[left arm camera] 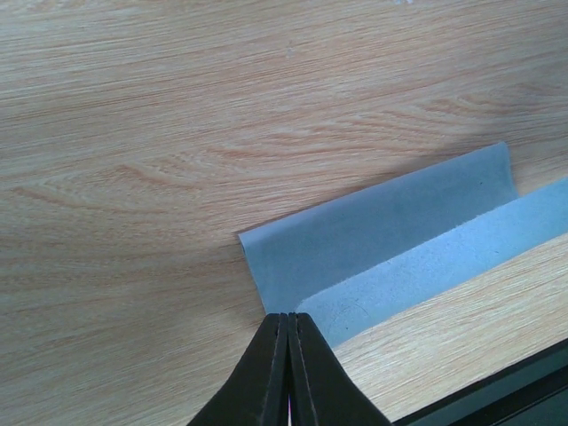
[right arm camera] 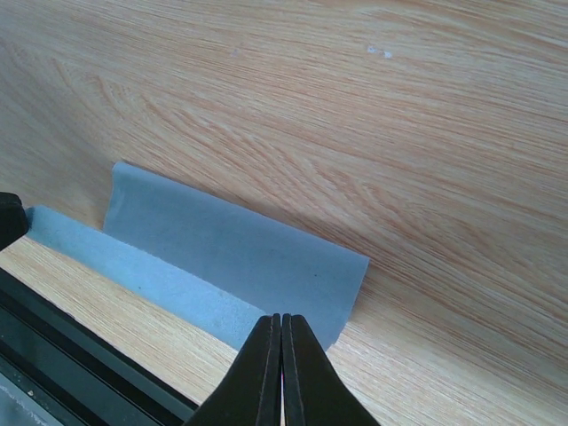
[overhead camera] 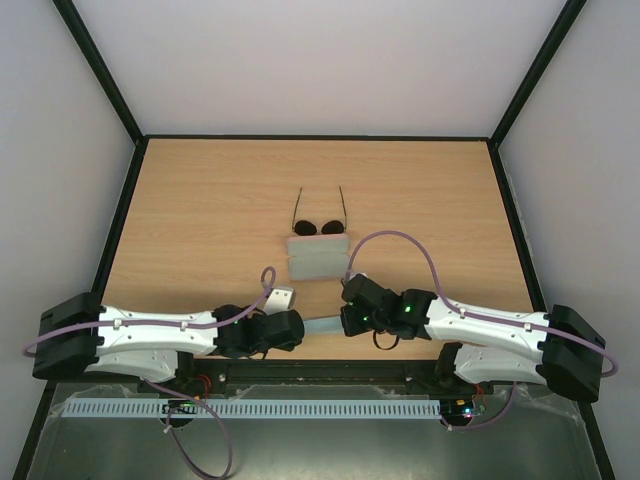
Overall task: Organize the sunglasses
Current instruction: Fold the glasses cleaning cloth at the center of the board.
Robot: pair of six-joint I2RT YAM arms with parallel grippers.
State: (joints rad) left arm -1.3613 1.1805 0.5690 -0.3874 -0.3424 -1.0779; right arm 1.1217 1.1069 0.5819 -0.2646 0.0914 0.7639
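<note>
Update: we've got left gripper (left arm camera: 287, 319) and right gripper (right arm camera: 281, 321) pinched shut on opposite ends of the blue cloth (overhead camera: 322, 325), seemingly to fold it, while the sunglasses (overhead camera: 319, 226) lie mid-table just behind the case (overhead camera: 320, 257).

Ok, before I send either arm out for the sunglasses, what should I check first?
1. Left gripper ready to grasp: not ok, its jaws are shut.
2. Right gripper ready to grasp: not ok, its jaws are shut too.
3. Both grippers free of the light blue cloth: cannot tell. Each set of tips sits right at a cloth edge, and a pinch is not visible.
4. Sunglasses uncovered: ok, nothing lies on them.
5. Temple arms folded: not ok, both are spread and point to the far side.
6. Glasses case open to receive them: cannot tell. It lies flat just nearer than the lenses, between them and the arms.
</note>
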